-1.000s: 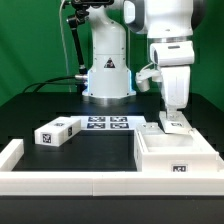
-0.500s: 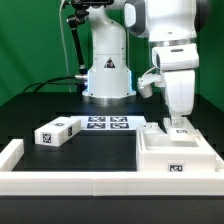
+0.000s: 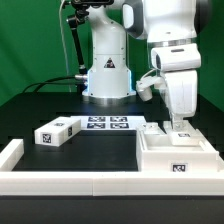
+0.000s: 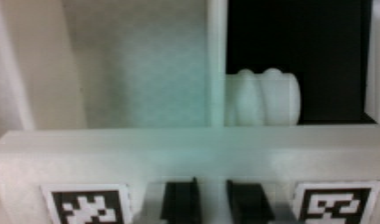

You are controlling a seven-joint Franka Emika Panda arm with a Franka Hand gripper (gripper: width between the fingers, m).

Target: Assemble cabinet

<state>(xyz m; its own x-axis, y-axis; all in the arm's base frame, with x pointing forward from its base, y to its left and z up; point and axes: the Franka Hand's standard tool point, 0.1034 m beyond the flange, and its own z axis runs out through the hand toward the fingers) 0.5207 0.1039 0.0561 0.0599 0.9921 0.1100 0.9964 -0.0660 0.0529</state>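
The white cabinet box body [image 3: 176,156] sits at the exterior view's right, open side up, with a tag on its front wall. My gripper [image 3: 180,123] points straight down at its back rim, onto a small tagged white cabinet part [image 3: 172,126]. In the wrist view my two dark fingers [image 4: 178,202] stand close together with a thin strip of that white part [image 4: 212,160] between them, and tags lie on either side. A loose tagged cabinet block [image 3: 57,131] lies on the table at the left.
The marker board [image 3: 108,124] lies flat before the robot base [image 3: 108,75]. A low white border rail [image 3: 60,183] runs along the front and left. A ribbed white knob [image 4: 267,95] shows beyond the part in the wrist view.
My gripper has moved a little toward the exterior view's right, closed on the tagged part at the box's back rim. The box has shifted a little to the right; the block has not moved.
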